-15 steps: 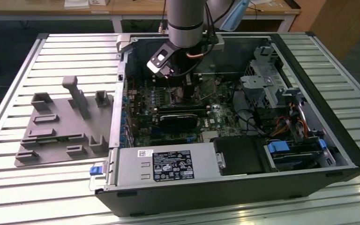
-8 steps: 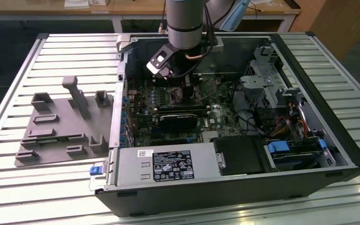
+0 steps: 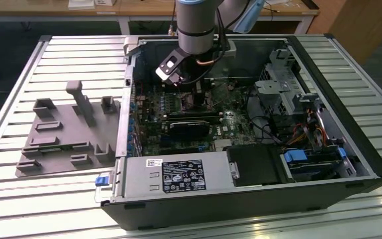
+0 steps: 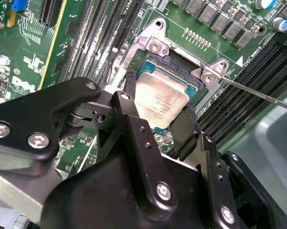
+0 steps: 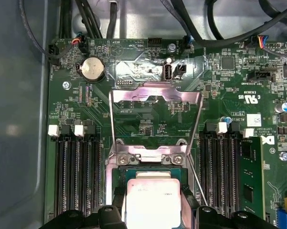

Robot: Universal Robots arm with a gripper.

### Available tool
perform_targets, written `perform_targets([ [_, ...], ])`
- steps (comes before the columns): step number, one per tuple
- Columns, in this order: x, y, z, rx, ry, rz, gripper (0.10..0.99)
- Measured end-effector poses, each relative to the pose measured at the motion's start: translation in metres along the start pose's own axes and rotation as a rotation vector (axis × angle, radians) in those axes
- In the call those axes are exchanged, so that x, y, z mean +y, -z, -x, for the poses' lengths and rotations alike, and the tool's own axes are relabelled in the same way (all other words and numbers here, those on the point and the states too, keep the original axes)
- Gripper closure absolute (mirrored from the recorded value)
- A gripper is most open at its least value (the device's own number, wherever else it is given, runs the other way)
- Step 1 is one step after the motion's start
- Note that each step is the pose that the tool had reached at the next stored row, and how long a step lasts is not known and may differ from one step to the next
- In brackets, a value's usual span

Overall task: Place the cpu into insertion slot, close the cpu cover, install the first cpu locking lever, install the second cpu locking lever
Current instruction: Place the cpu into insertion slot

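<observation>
The cpu (image 4: 160, 102), a flat square chip with a pale silvery, faintly printed top, sat gripped between the black jaws, directly over the insertion slot (image 4: 179, 64). Just beyond the jaws, the cpu cover (image 5: 155, 93) lay flipped open above the green board (image 5: 76, 109).

Your gripper (image 4: 161, 99), its black fingers (image 4: 185, 129) clamped on opposite edges of the cpu (image 4: 160, 102), chip sitting over the insertion slot (image 4: 177, 67), seated or not you cannot tell, green circuit board (image 4: 33, 43) around, thin metal rod (image 4: 258, 94) slanting alongside
</observation>
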State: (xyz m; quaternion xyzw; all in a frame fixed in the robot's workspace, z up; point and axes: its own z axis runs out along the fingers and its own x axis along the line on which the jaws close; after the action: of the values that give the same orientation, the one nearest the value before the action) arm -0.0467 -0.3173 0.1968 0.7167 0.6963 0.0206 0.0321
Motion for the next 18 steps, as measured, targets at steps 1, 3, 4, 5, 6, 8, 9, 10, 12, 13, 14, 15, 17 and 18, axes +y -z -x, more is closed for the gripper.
perform_targets([
  [1, -0.0001, -0.0005, 0.0000, 0.0000, 0.000, 0.000, 0.549],
  [3, -0.0002, -0.0010, 0.0000, -0.0001, 0.000, 0.000, 0.549],
  [4, -0.0003, -0.0010, 0.0000, -0.0003, 0.000, 0.000, 0.549],
  [5, -0.0005, -0.0010, -0.0001, -0.0002, 0.000, 0.000, 0.549],
  [6, -0.0009, -0.0011, -0.0001, -0.0001, 0.000, 0.000, 0.549],
  [8, -0.0022, -0.0012, -0.0001, 0.0001, 0.000, 0.000, 0.549],
  [9, -0.0026, -0.0012, -0.0001, 0.0000, 0.000, 0.000, 0.549],
  [10, -0.0027, -0.0015, -0.0001, 0.0000, 0.000, 0.000, 0.549],
  [12, -0.0029, -0.0023, -0.0001, 0.0000, 0.000, 0.000, 0.549],
  [13, -0.0029, -0.0025, 0.0000, -0.0001, 0.000, 0.000, 0.549],
  [14, -0.0030, -0.0025, 0.0000, -0.0002, 0.000, 0.000, 0.549],
  [15, -0.0029, -0.0025, 0.0000, -0.0002, 0.000, 0.000, 0.549],
  [17, -0.0029, -0.0026, -0.0001, -0.0001, 0.000, 0.000, 0.549],
  [18, -0.0029, -0.0026, -0.0001, 0.0000, 0.000, 0.000, 0.549],
])
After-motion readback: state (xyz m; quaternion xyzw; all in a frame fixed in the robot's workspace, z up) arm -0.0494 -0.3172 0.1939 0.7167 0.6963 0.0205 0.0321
